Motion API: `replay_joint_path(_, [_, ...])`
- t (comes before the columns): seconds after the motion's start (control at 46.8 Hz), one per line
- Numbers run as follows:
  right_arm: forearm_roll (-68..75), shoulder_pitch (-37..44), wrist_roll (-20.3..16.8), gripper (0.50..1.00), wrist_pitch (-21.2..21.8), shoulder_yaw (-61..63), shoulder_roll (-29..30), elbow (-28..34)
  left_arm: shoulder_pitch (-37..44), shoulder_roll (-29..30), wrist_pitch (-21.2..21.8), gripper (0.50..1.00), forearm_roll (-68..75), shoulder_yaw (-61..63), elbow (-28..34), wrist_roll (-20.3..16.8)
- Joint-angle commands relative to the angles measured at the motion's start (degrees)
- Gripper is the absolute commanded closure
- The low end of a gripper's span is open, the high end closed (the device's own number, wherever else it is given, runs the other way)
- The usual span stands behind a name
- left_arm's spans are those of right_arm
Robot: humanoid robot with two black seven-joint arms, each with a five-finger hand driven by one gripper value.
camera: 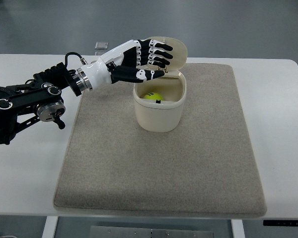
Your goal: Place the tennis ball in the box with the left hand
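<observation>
Already the tennis ball lies inside the cream box, low against its left inner wall — we see only its yellow-green top past the rim. Our left hand hovers above the box's rear left edge, just in front of the raised lid, its black fingers stretched out straight and slightly fanned, gripping nothing. The thumb points toward the box's opening. Beneath the box spreads a grey mat on the white table — the box stands in the mat's upper half.
</observation>
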Motion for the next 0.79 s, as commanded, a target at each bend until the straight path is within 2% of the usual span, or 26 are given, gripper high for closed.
replay_joint_path(0.0, [0.0, 0.0, 0.0, 0.599, 0.0, 0.0, 0.0, 0.0, 0.1, 0.1, 0.9, 0.793, -0.2, -0.7, -1.4, 0.0])
replay_joint_path(0.192, [0.0, 0.0, 0.0, 0.599, 0.0, 0.0, 0.0, 0.0, 1.1, 0.6, 3.6, 0.793, -0.8, -5.6, -4.1, -0.1])
replay_joint_path(0.449, [0.0, 0.0, 0.0, 0.599, 0.0, 0.0, 0.0, 0.0, 3.8, 2.4, 4.7, 0.791, -4.7, -15.0, -3.3, -0.1])
replay_joint_path(0.641, [0.0, 0.0, 0.0, 0.599, 0.0, 0.0, 0.0, 0.0, 4.4, 1.3, 4.6, 0.78, -9.7, -20.7, 5.5, -0.1])
replay_joint_path(0.769, [0.0, 0.1, 0.0, 0.599, 0.0, 0.0, 0.0, 0.0, 4.2, -1.9, 4.8, 0.78, -11.1, -21.6, 11.6, 0.0])
